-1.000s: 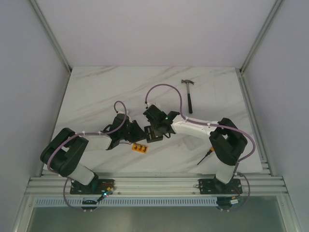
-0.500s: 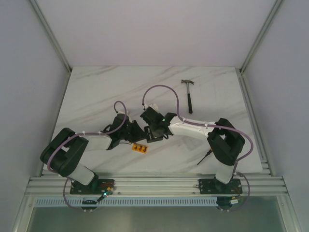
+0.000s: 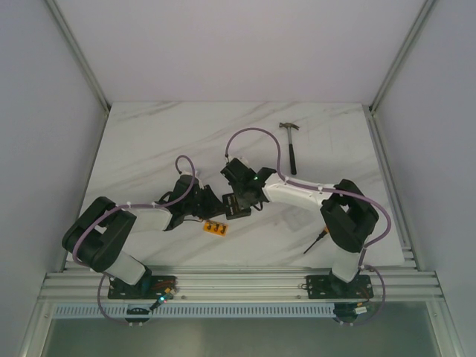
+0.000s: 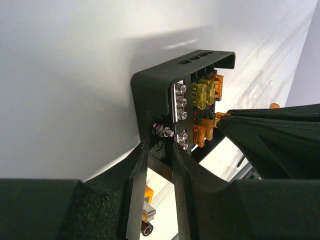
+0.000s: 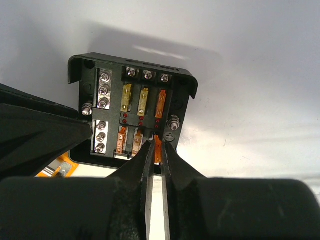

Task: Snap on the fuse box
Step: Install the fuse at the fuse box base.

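My right gripper point(image 5: 157, 146) had swung back over the fuse box point(image 5: 82, 67) mid tabletop point(image 5: 250, 75), pinched narrow on an orange fuse point(image 5: 158, 140), apparently seated; my left gripper point(image 4: 159, 150) clamped the box's edge.

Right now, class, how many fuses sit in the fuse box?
6 fuses in the fuse box. Far row: two yellow, one orange. Near row: three orange, the last inside the right gripper. Its fingers may hide more.

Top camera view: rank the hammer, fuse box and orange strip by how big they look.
1. hammer, the longest
2. fuse box, partly hidden, so less sure
3. orange strip, the smallest
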